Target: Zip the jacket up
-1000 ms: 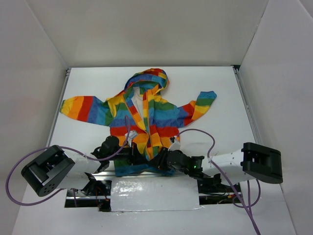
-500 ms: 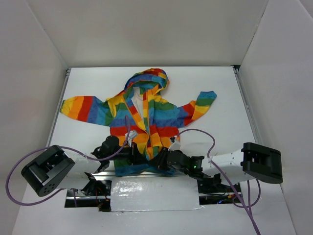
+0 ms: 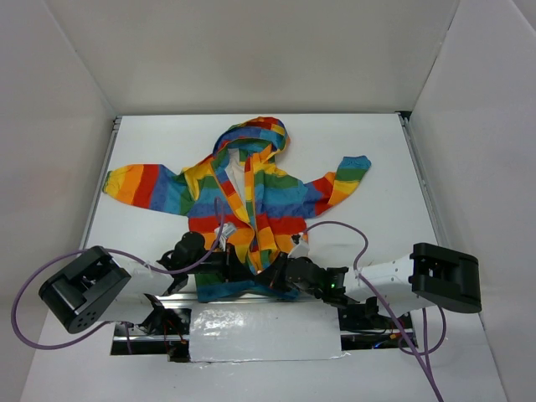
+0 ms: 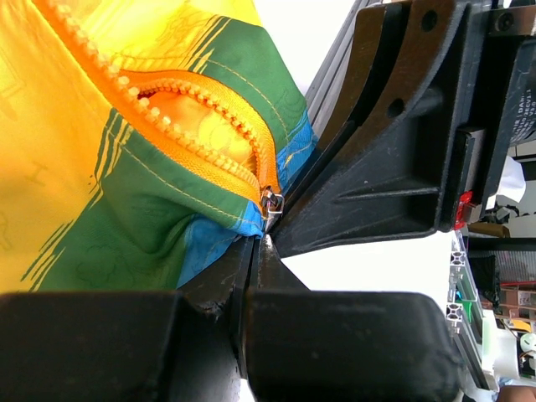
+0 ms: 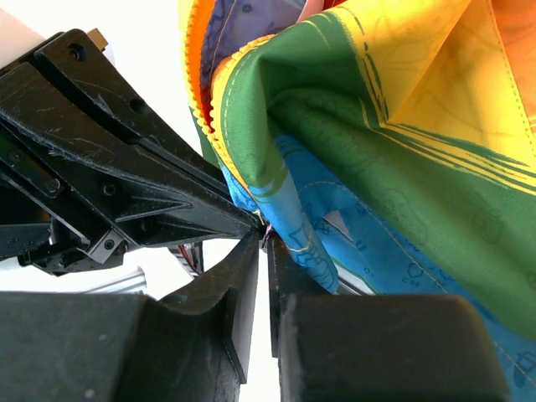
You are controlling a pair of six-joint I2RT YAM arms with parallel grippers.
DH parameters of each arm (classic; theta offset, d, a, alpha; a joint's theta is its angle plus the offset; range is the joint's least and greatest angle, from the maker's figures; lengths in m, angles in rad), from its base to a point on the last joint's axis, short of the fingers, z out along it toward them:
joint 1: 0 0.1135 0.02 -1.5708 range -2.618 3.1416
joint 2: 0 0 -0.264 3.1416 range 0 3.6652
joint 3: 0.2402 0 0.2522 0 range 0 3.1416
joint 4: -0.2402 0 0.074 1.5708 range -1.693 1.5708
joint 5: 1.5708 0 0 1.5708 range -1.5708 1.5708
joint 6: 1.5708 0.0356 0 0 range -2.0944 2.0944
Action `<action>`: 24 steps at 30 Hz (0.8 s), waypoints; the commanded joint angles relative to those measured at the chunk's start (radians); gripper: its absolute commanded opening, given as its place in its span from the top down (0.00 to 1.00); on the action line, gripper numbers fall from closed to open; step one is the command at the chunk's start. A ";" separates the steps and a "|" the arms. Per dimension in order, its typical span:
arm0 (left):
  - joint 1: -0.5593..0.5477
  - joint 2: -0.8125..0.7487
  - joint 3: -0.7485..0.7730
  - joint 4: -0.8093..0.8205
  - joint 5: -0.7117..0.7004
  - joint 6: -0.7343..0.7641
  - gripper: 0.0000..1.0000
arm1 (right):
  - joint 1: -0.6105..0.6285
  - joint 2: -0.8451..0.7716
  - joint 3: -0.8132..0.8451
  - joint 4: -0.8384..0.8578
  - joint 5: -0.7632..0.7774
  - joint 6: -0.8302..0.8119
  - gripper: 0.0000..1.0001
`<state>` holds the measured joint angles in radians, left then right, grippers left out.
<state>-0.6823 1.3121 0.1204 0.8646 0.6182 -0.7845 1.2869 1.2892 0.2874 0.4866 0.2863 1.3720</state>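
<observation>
White table [image 3: 167, 142] bears the jacket [image 3: 251, 197], left hand [image 4: 254, 255] and right hand [image 5: 263, 243] both pinching its near hem.

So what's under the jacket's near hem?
Left gripper and right gripper pinch the jacket there, by the zipper end. The table below is covered.

Rainbow-stripe jacket [image 3: 289, 197] lies flat on white table [image 3: 385, 159], hood toward far wall, sleeves spread L/R, orange zipper [image 3: 250, 199] edges apart up top. Left gripper [image 3: 238, 267] + right gripper [image 3: 270, 273] both at bottom hem by the zip opening, nearly touching each other; finger state unclear from above.
</observation>
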 commanded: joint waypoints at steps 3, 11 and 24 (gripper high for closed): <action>-0.005 -0.001 0.024 0.059 0.034 0.028 1.00 | 0.006 -0.007 -0.001 0.043 0.057 0.024 0.88; -0.006 -0.005 0.024 0.057 0.032 0.030 1.00 | 0.006 -0.059 -0.011 0.050 0.022 0.055 1.00; -0.011 -0.017 0.028 0.053 0.044 0.034 1.00 | 0.005 -0.174 0.007 -0.066 0.033 0.222 1.00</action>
<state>-0.6857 1.3037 0.1322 0.8986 0.6415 -0.7853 1.2869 1.1561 0.2726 0.4034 0.2783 1.5299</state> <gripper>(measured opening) 0.095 0.007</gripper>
